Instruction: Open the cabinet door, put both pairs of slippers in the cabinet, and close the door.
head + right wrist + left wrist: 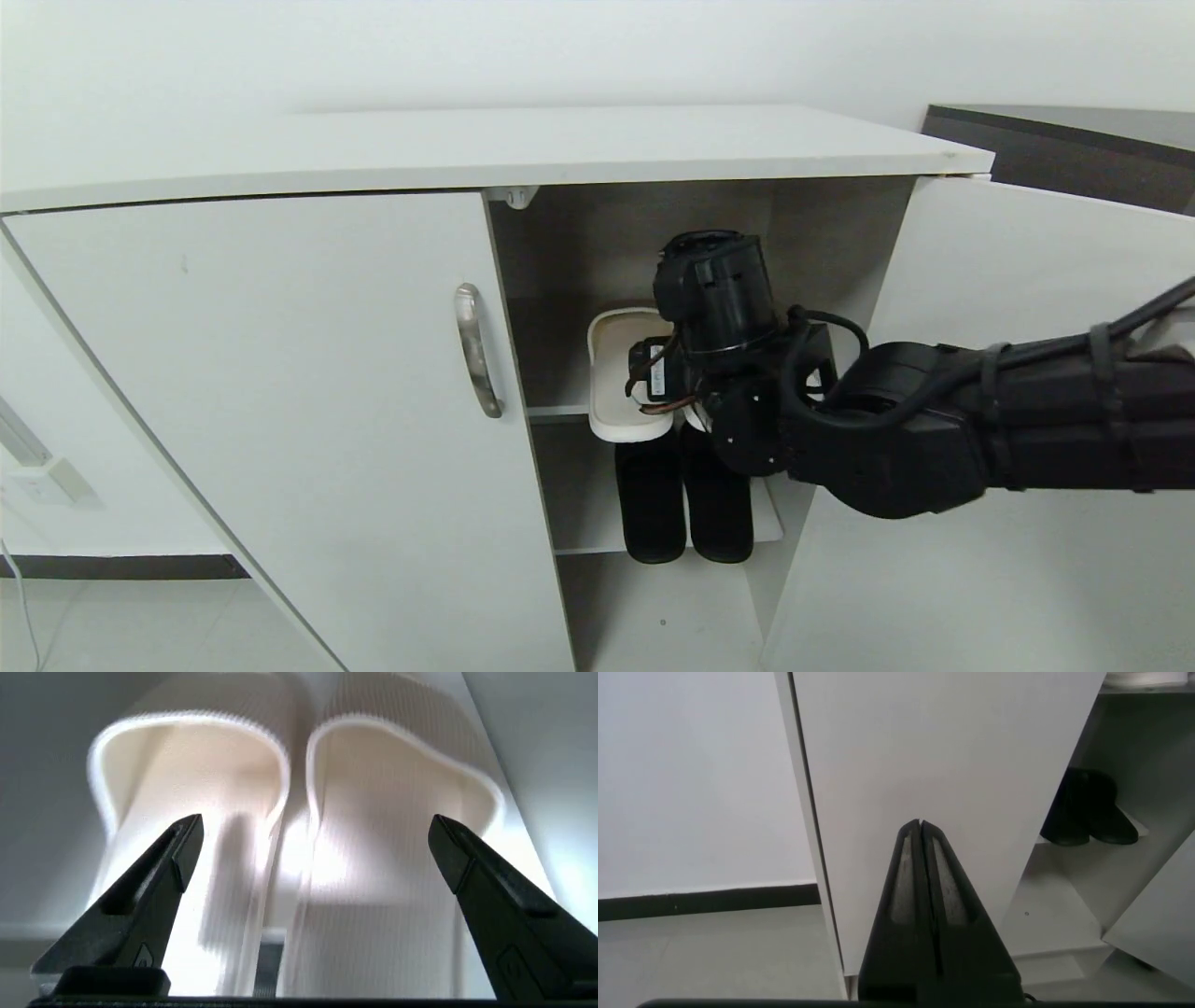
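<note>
White slippers (621,373) sit in the middle of the head view: a cream pair with ribbed straps, side by side on the upper shelf (555,411) of the white cabinet (560,149). Their near end pokes out past the shelf's front edge. The right gripper (315,826) is right up at them with its fingers spread wide, one on each side of the pair, gripping nothing. Below, the black slippers (681,509) lie together on the lower shelf (583,523), their ends also hanging over the lip. The right arm (934,429) comes in from the right edge of the frame and takes up much of the opening. The right door (980,280) stands swung open just behind it. The left door (280,392) is shut, metal handle (478,350) near its edge, with a narrow strip of shelf between that edge and the white pair. The left gripper (920,831) hangs low before the shut door, its fingers pressed together.
</note>
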